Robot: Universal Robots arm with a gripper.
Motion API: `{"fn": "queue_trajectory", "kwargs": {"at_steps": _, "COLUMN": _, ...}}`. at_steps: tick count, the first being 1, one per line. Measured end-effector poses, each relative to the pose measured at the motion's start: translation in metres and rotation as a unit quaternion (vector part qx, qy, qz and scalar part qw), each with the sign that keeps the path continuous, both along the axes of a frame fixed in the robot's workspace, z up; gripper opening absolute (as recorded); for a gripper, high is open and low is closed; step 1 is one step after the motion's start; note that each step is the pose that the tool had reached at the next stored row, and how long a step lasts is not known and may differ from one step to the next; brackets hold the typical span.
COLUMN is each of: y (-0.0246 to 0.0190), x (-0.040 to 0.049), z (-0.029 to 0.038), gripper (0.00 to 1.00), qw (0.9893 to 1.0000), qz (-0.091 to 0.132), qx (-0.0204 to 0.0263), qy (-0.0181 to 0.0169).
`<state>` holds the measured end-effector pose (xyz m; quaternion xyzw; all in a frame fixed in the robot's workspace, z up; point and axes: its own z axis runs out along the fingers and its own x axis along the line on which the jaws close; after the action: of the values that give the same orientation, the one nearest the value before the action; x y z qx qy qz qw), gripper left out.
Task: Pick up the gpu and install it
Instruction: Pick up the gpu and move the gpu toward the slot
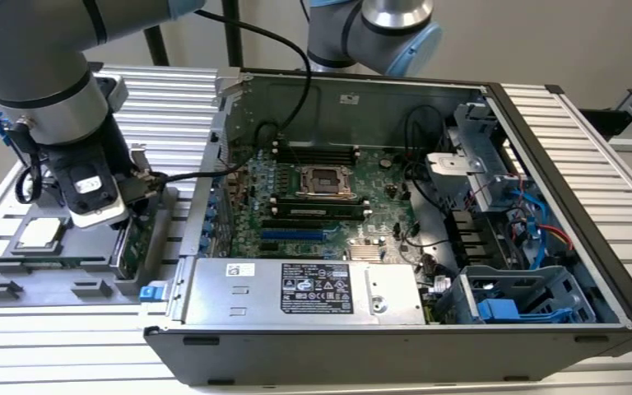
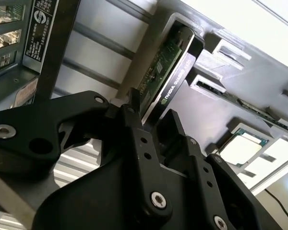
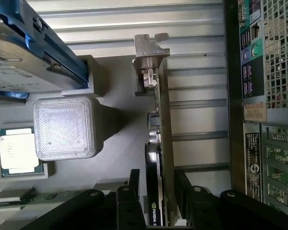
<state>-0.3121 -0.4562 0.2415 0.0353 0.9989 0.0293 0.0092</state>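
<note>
Gpu (image 3: 163, 120) stands on edge in a slot of the gray holder tray (image 3: 115, 143), which sits on the table (image 1: 75, 346) to the exterior view's left of the open computer case (image 1: 404, 206). The hand (image 3: 157, 181) is open, with one finger on each side of the board's middle. Nearby in the tray are a processor chip (image 3: 14, 151) and a hard drive (image 3: 19, 67) in a blue frame.

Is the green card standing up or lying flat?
Standing up. The gpu stands on its edge in the grey tray, outside the computer case.
</note>
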Motion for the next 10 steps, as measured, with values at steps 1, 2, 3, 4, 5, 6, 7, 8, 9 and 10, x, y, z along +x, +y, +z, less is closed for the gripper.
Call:
{"fn": "queue_trajectory", "kwargs": {"at_steps": 1, "y": 0.0000, "x": 0.0000, "z": -0.0010, "gripper": 1.00, "qw": 1.0000, "qz": 0.000, "qx": 0.0000, "qy": 0.0000}}
{"fn": "queue_trajectory", "kwargs": {"at_steps": 2, "y": 0.0001, "x": 0.0000, "z": -0.0020, "gripper": 1.00, "qw": 1.0000, "qz": 0.000, "qx": 0.0000, "qy": 0.0000}}
{"fn": "queue_trajectory", "kwargs": {"at_steps": 3, "y": 0.0001, "x": 0.0000, "z": -0.0028, "gripper": 1.00, "qw": 1.0000, "qz": 0.000, "qx": 0.0000, "qy": 0.0000}}
{"fn": "queue_trajectory", "kwargs": {"at_steps": 4, "y": 0.0001, "x": 0.0000, "z": -0.0035, "gripper": 1.00, "qw": 1.0000, "qz": 0.000, "qx": 0.0000, "qy": 0.0000}}
{"fn": "queue_trajectory", "kwargs": {"at_steps": 5, "y": 0.0001, "x": 0.0000, "z": -0.0041, "gripper": 1.00, "qw": 1.0000, "qz": 0.000, "qx": 0.0000, "qy": 0.0000}}
{"fn": "queue_trajectory", "kwargs": {"at_steps": 6, "y": 0.0001, "x": 0.0000, "z": -0.0047, "gripper": 1.00, "qw": 1.0000, "qz": 0.000, "qx": 0.0000, "qy": 0.0000}}
{"fn": "queue_trajectory", "kwargs": {"at_steps": 7, "y": 0.0001, "x": 0.0000, "z": -0.0053, "gripper": 1.00, "qw": 1.0000, "qz": 0.000, "qx": 0.0000, "qy": 0.0000}}
{"fn": "queue_trajectory", "kwargs": {"at_steps": 8, "y": 0.0000, "x": 0.0000, "z": -0.0059, "gripper": 1.00, "qw": 1.0000, "qz": 0.000, "qx": 0.0000, "qy": 0.0000}}
{"fn": "queue_trajectory", "kwargs": {"at_steps": 9, "y": 0.0001, "x": 0.0000, "z": -0.0065, "gripper": 1.00, "qw": 1.0000, "qz": 0.000, "qx": 0.0000, "qy": 0.0000}}
{"fn": "queue_trajectory", "kwargs": {"at_steps": 10, "y": 0.0001, "x": 0.0000, "z": -0.0070, "gripper": 1.00, "qw": 1.0000, "qz": 0.000, "qx": 0.0000, "qy": 0.0000}}
